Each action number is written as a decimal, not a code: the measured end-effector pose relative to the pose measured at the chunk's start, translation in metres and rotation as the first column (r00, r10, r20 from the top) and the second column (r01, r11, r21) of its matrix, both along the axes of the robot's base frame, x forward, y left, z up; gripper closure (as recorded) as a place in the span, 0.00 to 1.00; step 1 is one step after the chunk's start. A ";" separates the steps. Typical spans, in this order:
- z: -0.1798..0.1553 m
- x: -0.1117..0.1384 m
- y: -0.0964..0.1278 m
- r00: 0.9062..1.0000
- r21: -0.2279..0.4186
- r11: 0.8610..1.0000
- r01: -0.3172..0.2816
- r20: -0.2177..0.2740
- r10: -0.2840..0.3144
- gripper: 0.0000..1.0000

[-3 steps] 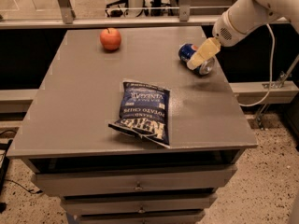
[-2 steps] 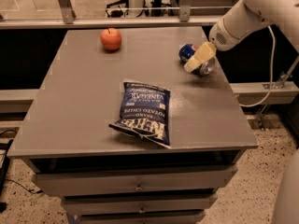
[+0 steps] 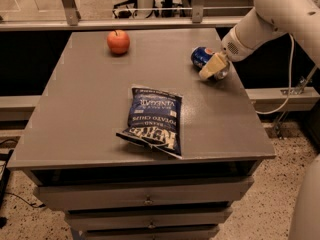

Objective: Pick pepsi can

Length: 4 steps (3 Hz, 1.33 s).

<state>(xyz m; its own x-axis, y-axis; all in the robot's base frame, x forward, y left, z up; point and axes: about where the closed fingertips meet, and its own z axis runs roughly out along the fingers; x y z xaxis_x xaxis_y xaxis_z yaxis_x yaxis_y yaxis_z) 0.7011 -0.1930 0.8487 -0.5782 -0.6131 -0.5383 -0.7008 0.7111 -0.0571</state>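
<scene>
The pepsi can [image 3: 201, 56] is blue with a round logo and lies on its side near the right edge of the grey table [image 3: 90, 99], toward the back. My gripper [image 3: 213, 67] comes in from the upper right on a white arm [image 3: 260, 24]. It is down at the can, and its cream tip covers the can's right half. The can rests on the table top.
A red apple [image 3: 118, 41] sits at the back left. A dark-blue chip bag [image 3: 152, 119] lies flat at the middle front. Drawers [image 3: 145, 199] are below the table top. A white cable [image 3: 285, 89] hangs off the right side, and a rail [image 3: 125, 23] runs behind.
My gripper has moved down and slightly left onto the can. The can, the apple and the chip bag have not moved.
</scene>
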 end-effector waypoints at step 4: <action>0.060 -0.050 0.034 0.977 0.100 0.978 -0.184 0.125 0.172 1.00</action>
